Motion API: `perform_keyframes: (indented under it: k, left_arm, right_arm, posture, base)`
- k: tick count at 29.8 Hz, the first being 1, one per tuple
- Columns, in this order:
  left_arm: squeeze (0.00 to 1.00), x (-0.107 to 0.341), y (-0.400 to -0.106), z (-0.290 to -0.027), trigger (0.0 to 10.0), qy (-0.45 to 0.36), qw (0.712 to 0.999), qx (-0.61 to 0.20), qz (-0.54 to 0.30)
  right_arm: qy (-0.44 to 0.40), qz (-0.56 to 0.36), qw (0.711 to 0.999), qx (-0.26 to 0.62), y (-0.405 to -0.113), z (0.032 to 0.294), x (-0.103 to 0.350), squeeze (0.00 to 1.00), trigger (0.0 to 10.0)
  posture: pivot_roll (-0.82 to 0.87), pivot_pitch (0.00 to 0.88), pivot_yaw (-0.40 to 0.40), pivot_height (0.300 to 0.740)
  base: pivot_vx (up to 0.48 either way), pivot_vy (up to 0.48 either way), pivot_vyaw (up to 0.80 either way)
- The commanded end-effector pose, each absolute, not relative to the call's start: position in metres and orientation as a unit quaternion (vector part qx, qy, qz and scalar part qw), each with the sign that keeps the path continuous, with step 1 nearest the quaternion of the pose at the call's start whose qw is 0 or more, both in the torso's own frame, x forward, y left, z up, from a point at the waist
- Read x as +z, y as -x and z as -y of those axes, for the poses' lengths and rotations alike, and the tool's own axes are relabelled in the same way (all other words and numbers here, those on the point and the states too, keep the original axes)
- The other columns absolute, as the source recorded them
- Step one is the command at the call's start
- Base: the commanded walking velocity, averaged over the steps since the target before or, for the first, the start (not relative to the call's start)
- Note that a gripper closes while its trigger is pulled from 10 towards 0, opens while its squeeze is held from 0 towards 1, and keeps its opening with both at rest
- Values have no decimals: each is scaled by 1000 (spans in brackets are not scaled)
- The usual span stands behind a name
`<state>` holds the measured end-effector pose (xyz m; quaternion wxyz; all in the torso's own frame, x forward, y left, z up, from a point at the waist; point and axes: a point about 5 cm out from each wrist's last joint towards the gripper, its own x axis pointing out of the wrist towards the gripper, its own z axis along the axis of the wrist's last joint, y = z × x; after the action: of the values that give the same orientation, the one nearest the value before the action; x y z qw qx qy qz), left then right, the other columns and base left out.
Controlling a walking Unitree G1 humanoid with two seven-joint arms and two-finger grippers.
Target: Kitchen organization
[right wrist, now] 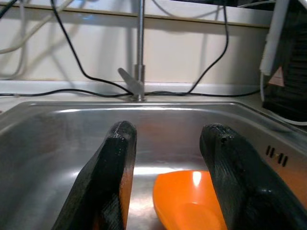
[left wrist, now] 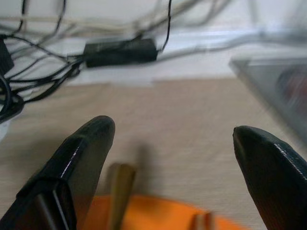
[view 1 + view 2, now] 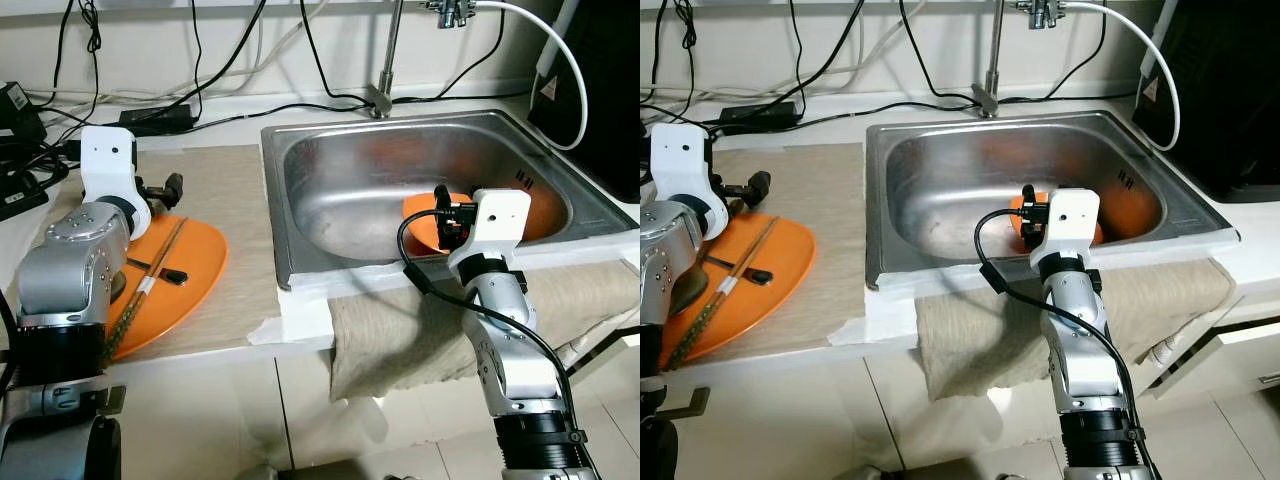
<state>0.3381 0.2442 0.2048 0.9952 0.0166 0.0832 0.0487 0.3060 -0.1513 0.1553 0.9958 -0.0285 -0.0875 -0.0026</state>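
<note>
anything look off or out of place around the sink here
A beige cloth hangs off the counter's front edge below the sink, draped rather than laid flat. A tangle of black cables and a power adapter lies on the counter behind the mat, well left of the faucet. Nothing looks spilled or broken.

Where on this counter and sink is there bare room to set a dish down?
Free: the beige mat between the orange plate and sink, and the sink's left half. Crowded: the cables behind the mat, and the sink's right corner holding an orange dish.
</note>
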Motion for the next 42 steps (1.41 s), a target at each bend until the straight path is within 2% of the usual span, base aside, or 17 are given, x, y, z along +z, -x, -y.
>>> perform_keyframes:
  k: [1,3,7,8,13,18,24,32,34,42]
  left_arm:
    - [0,202,-335,-250,10000,0,996,64,-58]
    - [0,205,-324,-248,10000,-10,996,83,25]
    - [0,201,-314,-235,10000,5,993,90,74]
    - [0,191,-311,-226,10000,20,994,80,65]
    - [0,172,-308,-215,10000,18,995,78,54]
    - [0,167,-308,-209,10000,-6,992,91,86]
    - [0,163,-312,-212,10000,-26,989,109,99]
    - [0,163,-315,-211,10000,-67,988,90,101]
    - [0,166,-317,-218,10000,-74,985,109,109]
    - [0,157,-317,-221,10000,-62,986,123,95]
  right_arm:
    - [26,95,995,9,-307,148,159,0,10000]
    - [28,99,995,10,-306,149,160,0,10000]
    - [29,100,994,9,-305,151,160,0,10000]
    - [30,101,994,10,-306,151,160,0,10000]
    - [34,109,993,15,-308,148,162,0,10000]
    - [35,116,993,14,-308,147,162,0,10000]
    - [30,118,993,8,-309,147,160,0,10000]
    - [31,117,993,10,-310,146,160,0,10000]
    - [31,117,993,12,-310,145,159,0,10000]
    - [10,104,994,37,-310,137,155,0,10000]
  posture:
    - [36,2,48,740]
    - [38,4,44,740]
    - [45,5,36,740]
    - [46,5,34,740]
    - [47,3,33,740]
    - [38,3,37,740]
    - [29,3,45,740]
    - [35,9,43,740]
    - [37,11,42,740]
    - [37,11,39,740]
  base:
    - [0,0,0]
    - [0,0,0]
    - [0,0,0]
    - [0,0,0]
    - [0,0,0]
    - [0,0,0]
    - [0,0,0]
    - [0,0,0]
    - [0,0,0]
    - [0,0,0]
